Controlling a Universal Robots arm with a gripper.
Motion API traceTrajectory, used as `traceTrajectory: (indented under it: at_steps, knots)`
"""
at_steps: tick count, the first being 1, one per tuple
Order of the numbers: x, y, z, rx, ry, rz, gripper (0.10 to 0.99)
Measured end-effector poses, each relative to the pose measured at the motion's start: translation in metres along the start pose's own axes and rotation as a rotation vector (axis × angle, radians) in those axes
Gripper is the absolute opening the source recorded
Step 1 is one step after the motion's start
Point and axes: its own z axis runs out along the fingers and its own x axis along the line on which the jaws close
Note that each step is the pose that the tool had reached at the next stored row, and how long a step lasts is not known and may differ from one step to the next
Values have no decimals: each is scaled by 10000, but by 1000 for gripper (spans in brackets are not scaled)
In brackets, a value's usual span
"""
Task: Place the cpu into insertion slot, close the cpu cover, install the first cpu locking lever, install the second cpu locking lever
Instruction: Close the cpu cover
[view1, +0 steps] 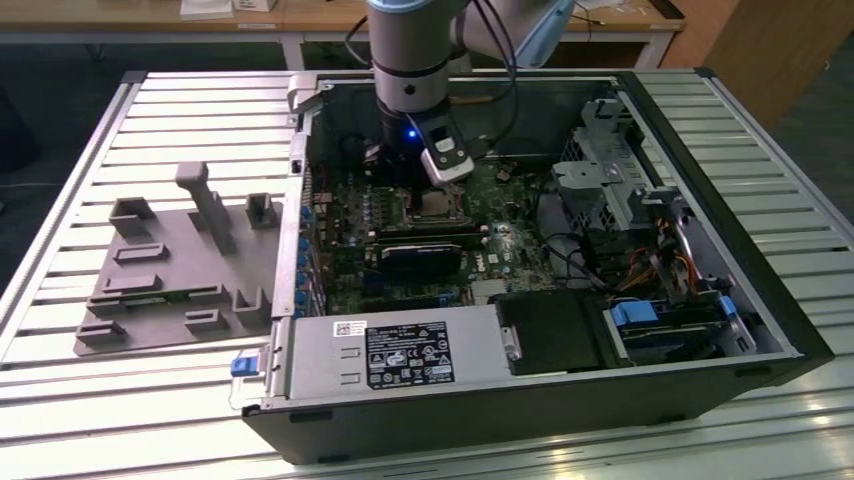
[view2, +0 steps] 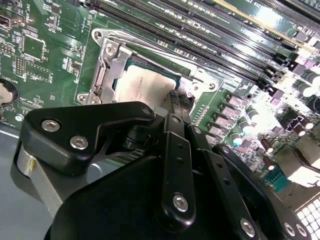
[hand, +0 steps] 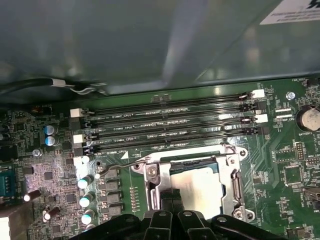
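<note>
The gripper (view2: 179, 98), fingers drawn together and holding nothing, hangs directly over the insertion slot (hand: 238, 214). Its tips are at the slot's edge nearest the row of capacitors. The cpu (view2: 142, 85) lies flat inside the slot, framed by the cpu cover (view2: 102, 75). A thin locking lever (hand: 120, 163) runs along the slot's edge nearest the memory slots.

I can't read any of the print from here. A dark label (view1: 407, 367) sits on the power supply (view1: 320, 372), with a small white sticker (view1: 350, 327) just beside that label. In the first wrist view, faint white lettering (hand: 125, 115) runs between the memory slots (hand: 165, 131).
</note>
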Motion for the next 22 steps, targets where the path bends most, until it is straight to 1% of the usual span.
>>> traceTrajectory:
  at_steps: [10,20,22]
  knots:
    - [46,-7,10,0,0,0,102]
    - [48,-8,25,1,1,0,102]
    - [49,-8,25,-26,4,3,102]
